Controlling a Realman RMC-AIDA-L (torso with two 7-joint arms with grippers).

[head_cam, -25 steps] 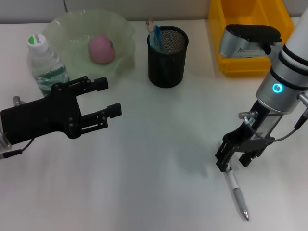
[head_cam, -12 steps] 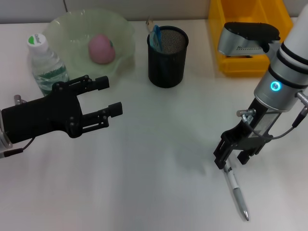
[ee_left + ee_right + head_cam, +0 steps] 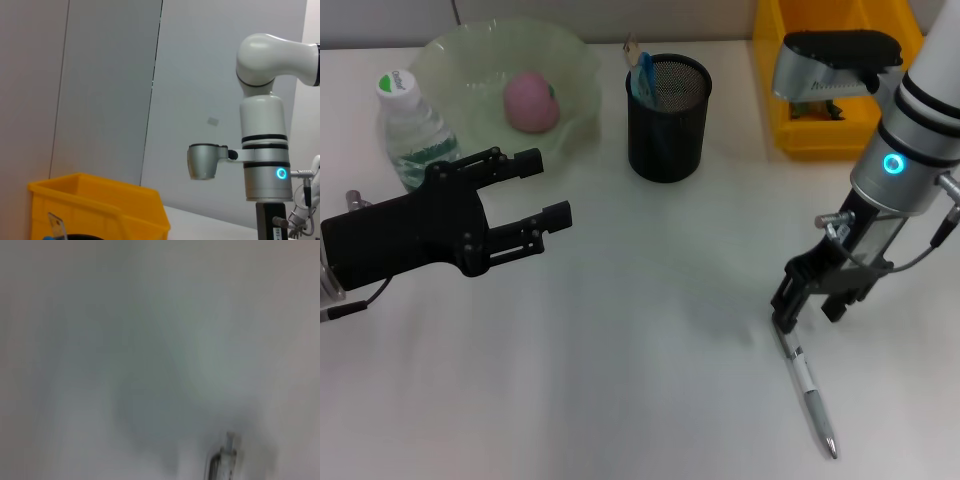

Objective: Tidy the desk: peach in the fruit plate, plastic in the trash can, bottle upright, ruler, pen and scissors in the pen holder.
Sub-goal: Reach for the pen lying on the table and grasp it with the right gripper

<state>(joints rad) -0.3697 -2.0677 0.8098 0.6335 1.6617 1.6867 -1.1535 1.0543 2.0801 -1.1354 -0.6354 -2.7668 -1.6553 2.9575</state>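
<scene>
The right hand (image 3: 807, 303) was seen low over the white table (image 3: 650, 330), directly above the upper end of a silver and white pen (image 3: 807, 385) that lay flat on the table, its tip pointing toward the robot. Whether the black fingers were touching the pen could not be told, but they stood partly open. In the right wrist view only the pen's clip end (image 3: 223, 460) was caught at the frame's edge, blurred.

The left hand (image 3: 510, 208) was held above the table on the robot's left, its black fingers spread wide and holding nothing. A clear plastic water bottle with a white cap (image 3: 408, 128) stood upright just behind it, its lower part hidden by the hand.

A pink peach (image 3: 530, 101) lay in the pale green glass fruit plate (image 3: 575, 75). Beside the plate stood a black mesh pen holder (image 3: 667, 118), from which blue handles and a pale strip protruded; what they belonged to could not be made out. A yellow plastic bin (image 3: 820, 25) was cut off by the frame and partly covered by the right arm.
</scene>
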